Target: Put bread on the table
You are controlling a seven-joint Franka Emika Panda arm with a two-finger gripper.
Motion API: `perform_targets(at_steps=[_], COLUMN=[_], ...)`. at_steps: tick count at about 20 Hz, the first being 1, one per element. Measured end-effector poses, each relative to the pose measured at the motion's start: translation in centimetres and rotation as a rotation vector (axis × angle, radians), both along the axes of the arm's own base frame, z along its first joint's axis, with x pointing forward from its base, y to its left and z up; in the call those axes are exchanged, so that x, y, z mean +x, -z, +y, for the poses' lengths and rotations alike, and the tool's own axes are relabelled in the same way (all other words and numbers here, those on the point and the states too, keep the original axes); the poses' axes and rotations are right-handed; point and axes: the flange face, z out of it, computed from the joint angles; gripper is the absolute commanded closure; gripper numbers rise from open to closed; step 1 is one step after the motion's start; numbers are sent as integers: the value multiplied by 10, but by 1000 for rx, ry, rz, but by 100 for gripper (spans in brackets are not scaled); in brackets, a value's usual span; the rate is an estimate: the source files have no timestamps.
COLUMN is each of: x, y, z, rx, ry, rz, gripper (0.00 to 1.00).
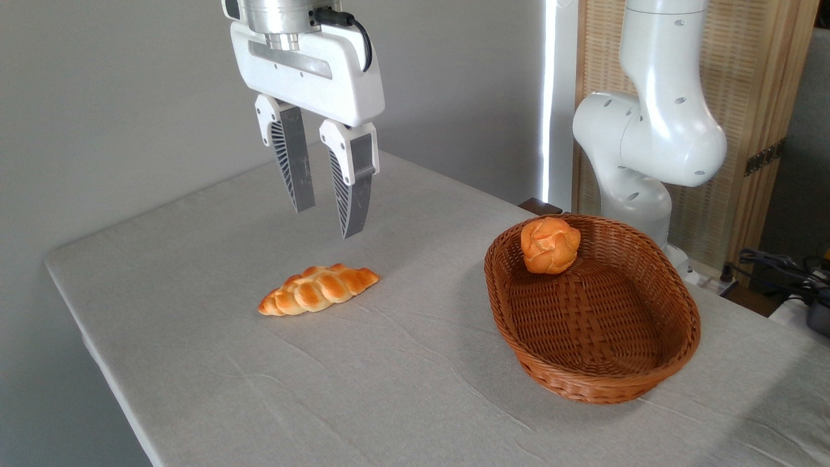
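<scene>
The bread [319, 289], a long braided golden-orange loaf, lies flat on the grey-clothed table [272, 383], left of centre. My gripper [327, 220] hangs in the air above it, a little behind the loaf. Its two ribbed fingers [294, 162] stand apart and hold nothing, so it is open. A clear gap separates the fingertips from the loaf.
A brown oval wicker basket [681, 311] stands on the right of the table with a round orange knotted bun [550, 244] resting against its far inner wall. The arm's white base [648, 143] rises behind the basket. The table's left edge runs well away from the loaf.
</scene>
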Motion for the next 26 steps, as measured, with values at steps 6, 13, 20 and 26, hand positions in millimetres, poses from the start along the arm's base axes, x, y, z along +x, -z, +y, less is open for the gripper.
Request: perform_targets(at_steps=[6,13,20,26], x=[1,-5,-5,-4], y=[-4,1,5,5], z=[1,1,4,4], rx=[0,5,6,6], ry=[-2,0,-3,-3], rz=[3,62,81,81], gripper=[0,0,0,0])
